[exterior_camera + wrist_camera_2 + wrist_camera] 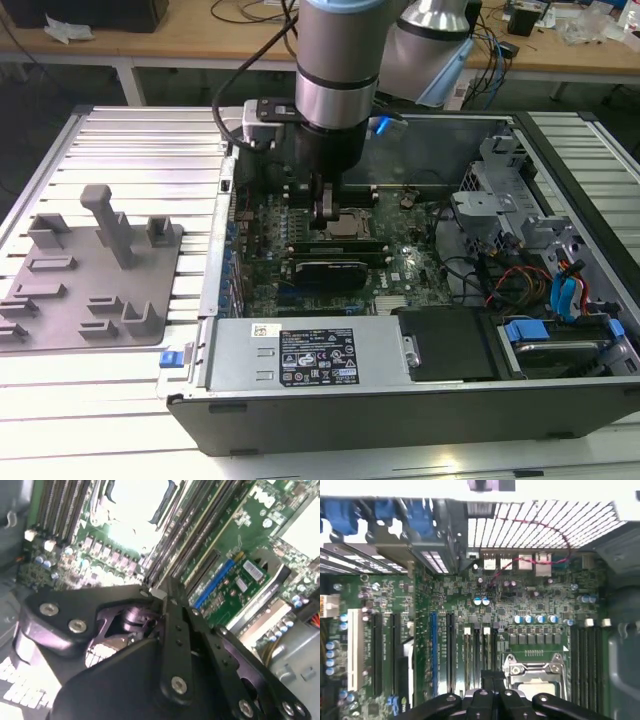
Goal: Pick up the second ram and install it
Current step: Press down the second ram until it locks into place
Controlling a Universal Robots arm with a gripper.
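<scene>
Hovering low over motherboard (400, 262), gripper (323, 215) looked clenched, fingertips together beside CPU socket (532, 672); second ram we could not discern. We judged square alignment over slot essential.

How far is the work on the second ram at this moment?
Done, it seems: a green stick already lies in the slots beside the CPU socket; whether it is the second ram I cannot tell. In hand: nothing seen; the gripper, fingers together, hangs low over the motherboard. Left: unclear.
</scene>
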